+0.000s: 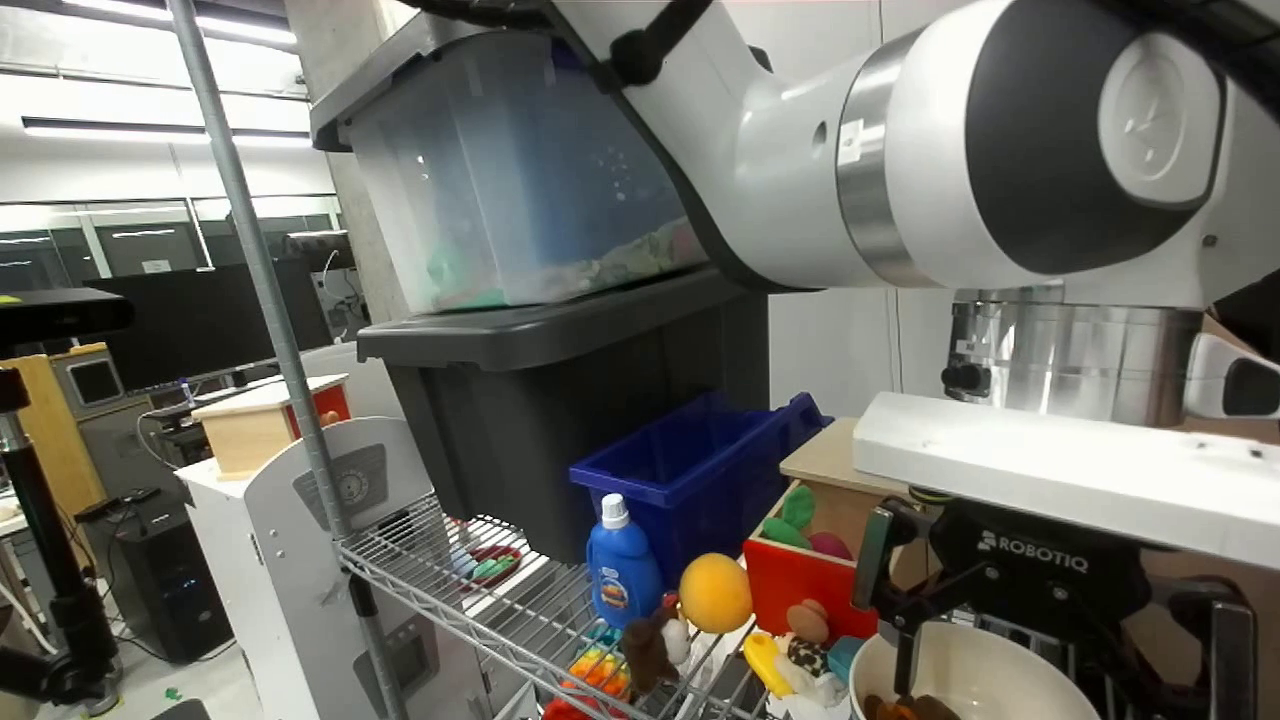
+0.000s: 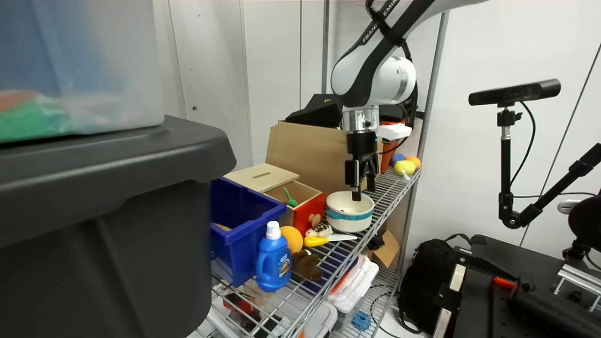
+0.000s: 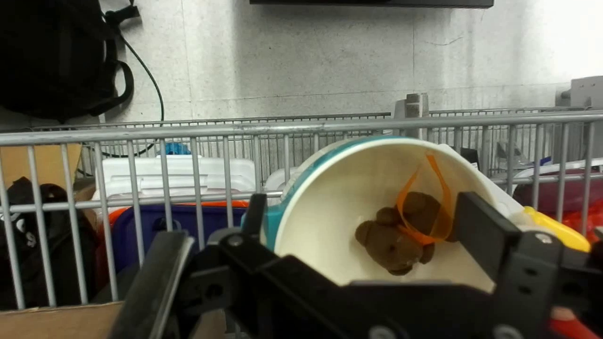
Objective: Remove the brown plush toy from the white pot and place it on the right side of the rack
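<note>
The brown plush toy (image 3: 393, 247), a small bear with an orange ribbon loop, lies inside the white pot (image 3: 325, 202). In an exterior view only a brown bit of the plush toy (image 1: 925, 709) shows above the rim. The white pot (image 2: 350, 224) has a teal band and stands on the wire rack (image 2: 392, 195), near its front edge. My gripper (image 3: 372, 219) is open over the pot's mouth, nothing between its fingers. In an exterior view the gripper (image 2: 364, 190) points down, with a fingertip hanging at the mouth. Whether it touches the pot I cannot tell.
Beside the pot stand a red-fronted wooden box (image 2: 310, 211), a yellow-handled toy knife (image 2: 324, 240), an orange ball (image 2: 292, 238), a blue bottle (image 2: 273, 260) and a blue bin (image 2: 253, 225). Other brown toys (image 2: 307, 266) lie near the bottle. Cardboard (image 2: 312, 152) rises behind the gripper.
</note>
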{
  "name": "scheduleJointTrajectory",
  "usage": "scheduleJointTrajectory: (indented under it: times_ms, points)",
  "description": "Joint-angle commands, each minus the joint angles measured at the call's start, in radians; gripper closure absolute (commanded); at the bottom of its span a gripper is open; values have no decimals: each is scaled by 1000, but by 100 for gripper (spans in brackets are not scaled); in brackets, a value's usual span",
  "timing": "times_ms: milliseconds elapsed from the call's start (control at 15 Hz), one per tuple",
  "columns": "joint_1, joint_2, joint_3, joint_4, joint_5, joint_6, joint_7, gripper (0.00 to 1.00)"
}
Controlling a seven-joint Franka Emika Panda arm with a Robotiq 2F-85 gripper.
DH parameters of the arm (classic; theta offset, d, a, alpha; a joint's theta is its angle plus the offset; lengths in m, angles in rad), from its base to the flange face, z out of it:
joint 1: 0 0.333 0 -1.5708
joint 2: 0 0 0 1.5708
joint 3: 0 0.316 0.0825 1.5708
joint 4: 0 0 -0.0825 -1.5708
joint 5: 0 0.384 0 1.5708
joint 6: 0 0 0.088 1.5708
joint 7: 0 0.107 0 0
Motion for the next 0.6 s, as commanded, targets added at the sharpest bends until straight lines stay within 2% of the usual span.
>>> scheduleJointTrajectory:
  times_ms: [0,533]
  points:
    - [-17,15,11,48,22,-31,-41,0]
    - [-6,36,25,94,19,-58,-55,0]
